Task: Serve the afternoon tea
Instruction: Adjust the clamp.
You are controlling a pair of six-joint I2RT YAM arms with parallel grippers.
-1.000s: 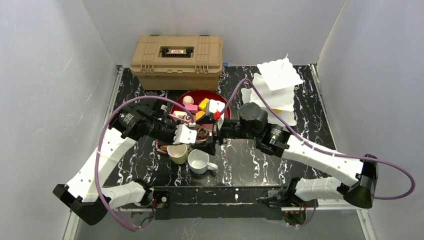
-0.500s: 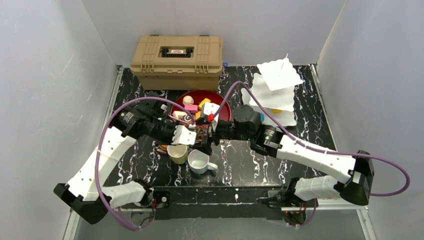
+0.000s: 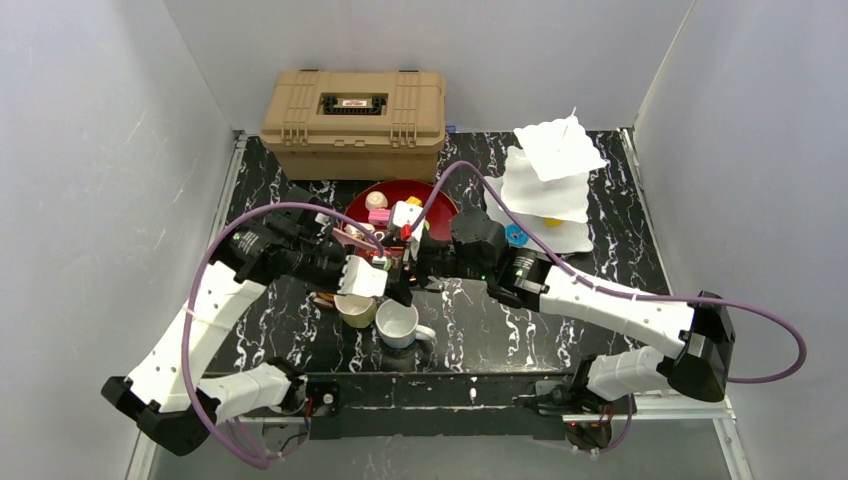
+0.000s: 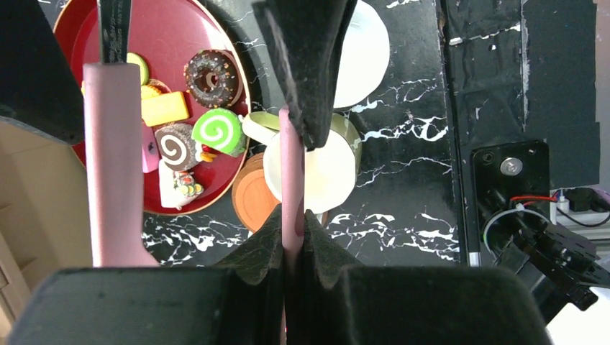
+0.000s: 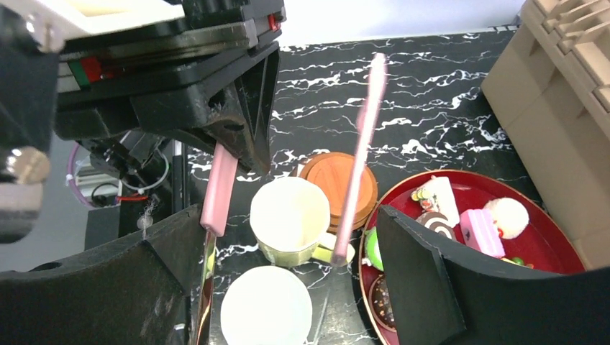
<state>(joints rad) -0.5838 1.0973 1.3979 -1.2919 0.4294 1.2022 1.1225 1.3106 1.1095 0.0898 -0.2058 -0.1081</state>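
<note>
In the last second your right arm has swung toward the left side of the bench (image 3: 480, 330) and reached further across. The right claw (image 5: 288, 212) now faces the left claw (image 4: 291, 241) above the near rim of the red tray (image 4: 180, 43), and the left arm has barely shifted.

The left claw is clamped on 1 pink arm of the tongs (image 4: 113, 158). The right claw's fingers stand wide apart and seem to bracket the 2 tong arms without touching them, though depth is hard to read. I judge this to be a hand-over or regrip of the tongs, so serving proper has not begun.

The pastries (image 4: 219, 131) lie on the tray, mid-bench toward the far edge. The swing also uncovered a small blue piece (image 3: 515, 235) at the foot of the white tiered stand (image 3: 545, 170) in the far right corner.

Directly under both claws sit the pale yellow mug (image 4: 311, 172), its handle toward the tray, and the white mug (image 4: 363, 54) nearer the near edge. The coasters (image 4: 255, 201) are stacked just beside the yellow mug. Any drop of the tongs would probably land on these. The tan toolbox (image 3: 352, 110) stands at the far edge, clear of the work.
</note>
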